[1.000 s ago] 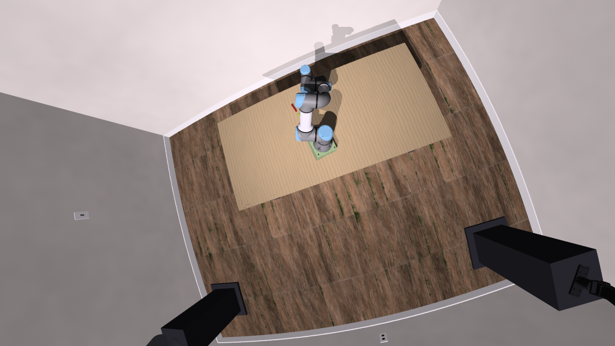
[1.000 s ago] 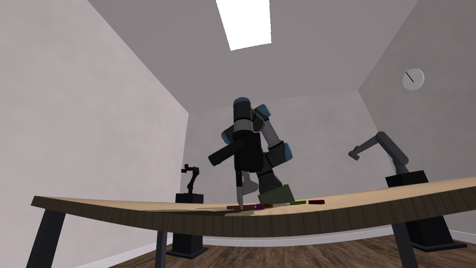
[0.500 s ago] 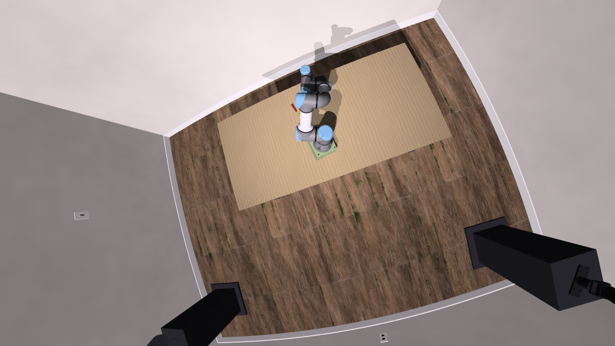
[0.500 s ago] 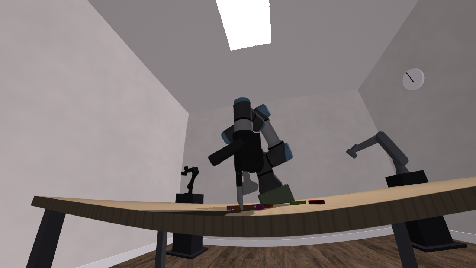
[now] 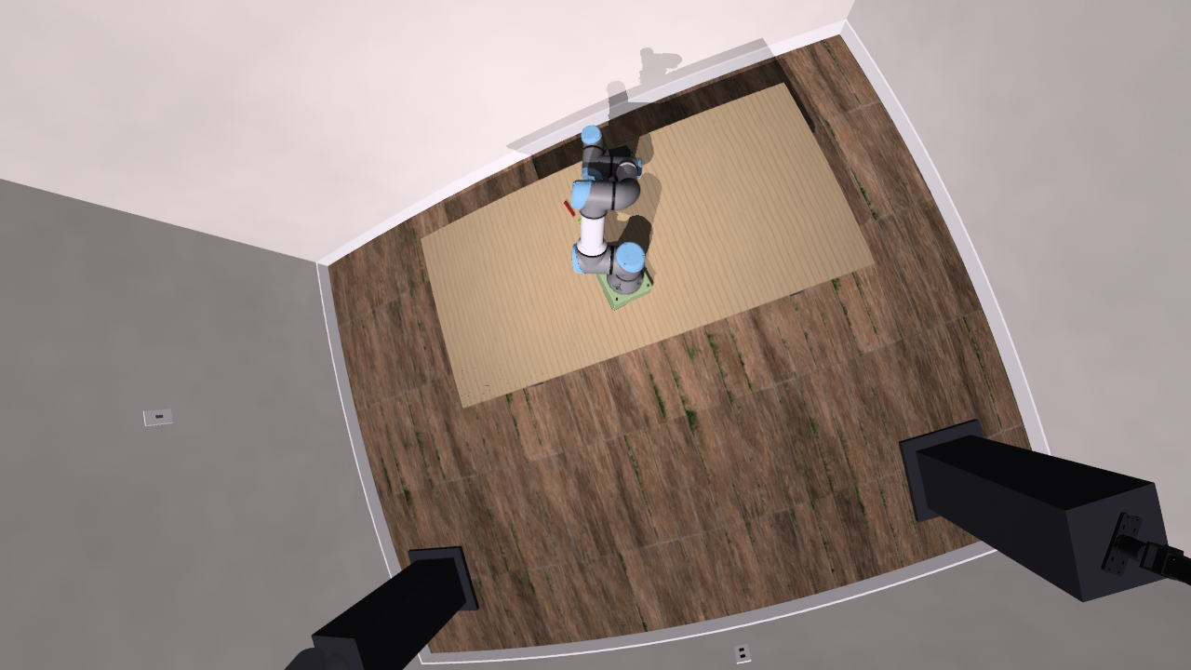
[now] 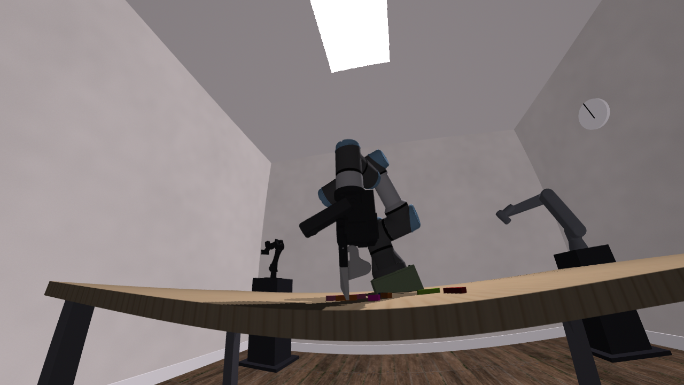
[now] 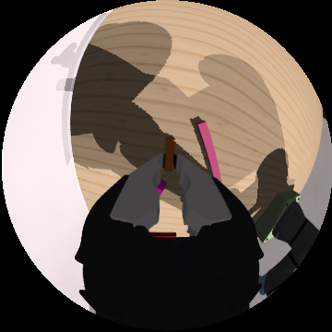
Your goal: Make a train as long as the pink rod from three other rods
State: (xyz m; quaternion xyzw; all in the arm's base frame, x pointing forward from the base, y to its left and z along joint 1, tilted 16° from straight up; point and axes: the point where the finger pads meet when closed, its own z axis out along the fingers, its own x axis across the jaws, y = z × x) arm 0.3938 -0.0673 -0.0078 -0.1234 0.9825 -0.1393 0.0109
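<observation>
Tabletop of pale striped wood [image 5: 749,167] [image 6: 143,312] [image 7: 240,28] beneath the claw [image 6: 345,298] [image 7: 170,161]; closed on a short orange-brown rod, low at the surface. To one side of the claw, apart, a long slim pink rod [image 7: 210,152]: at risk of a knock from a wide finger-opening. Well off beyond the magenta end, a red rod [image 5: 568,207] [image 6: 454,290] [image 7: 163,235]. Between the fingertips, the orange-brown rod [image 6: 352,298] [image 7: 170,148]: likely to skew on uneven release. Just past its near end, a small magenta rod [image 6: 373,298] [image 7: 160,187], angled: liable, if pushed crookedly, to spoil any straight join.
</observation>
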